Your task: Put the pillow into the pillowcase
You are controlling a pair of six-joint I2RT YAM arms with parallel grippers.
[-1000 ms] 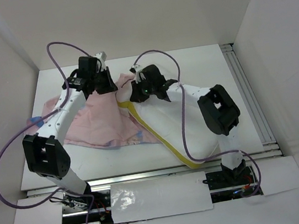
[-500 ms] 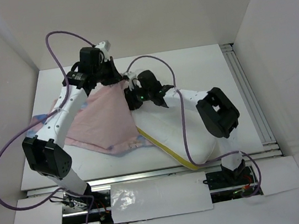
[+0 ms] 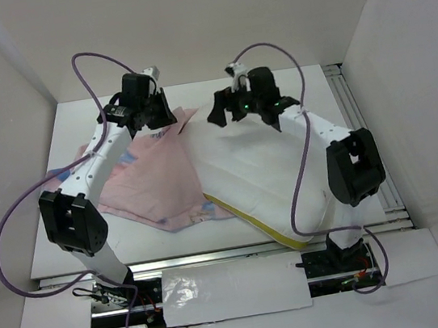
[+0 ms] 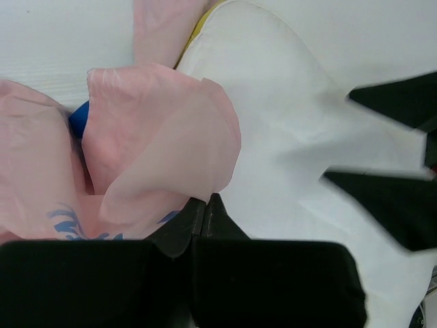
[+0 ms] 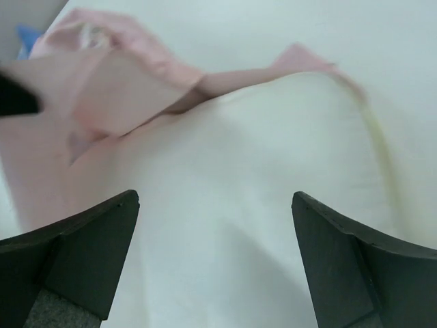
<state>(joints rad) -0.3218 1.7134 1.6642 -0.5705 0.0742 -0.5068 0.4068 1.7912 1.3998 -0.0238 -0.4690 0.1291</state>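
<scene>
Jaws of the left gripper (image 4: pixel 203 208) pinch shut on a raised fold of the pink pillowcase (image 3: pixel 147 174). Right gripper (image 5: pixel 213 198) jaws spread wide, empty, above the white pillow (image 3: pixel 261 170), which lies on the table (image 3: pixel 307 90) touching the pillowcase.

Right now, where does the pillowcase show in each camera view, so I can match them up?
Top external: the pillowcase lies left of centre, pink side up.
Left wrist: pillowcase fills the left half, bunched, pinched by the left gripper at the bottom.
Right wrist: pillowcase in the upper left, blurred.
Shared landmark: the pillow, white, touching it in every view.
</scene>
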